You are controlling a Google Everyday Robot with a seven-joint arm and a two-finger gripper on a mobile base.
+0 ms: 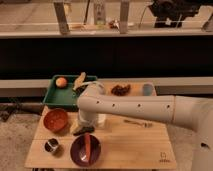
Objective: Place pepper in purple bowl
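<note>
The slim red-orange pepper [87, 144] lies inside the dark purple bowl [76, 155] at the front left of the wooden table. My gripper [81, 129] hangs at the end of the white arm [135, 107], just above the bowl's far rim and apart from the pepper. The arm reaches in from the right and hides part of the table behind it.
An orange-brown bowl [55, 119] and a small metallic cup [51, 146] stand left of the purple bowl. A green tray [64, 95] at the back left holds a round orange fruit [61, 81] and a pale banana-like piece [79, 80]. A utensil [138, 123] lies mid-table.
</note>
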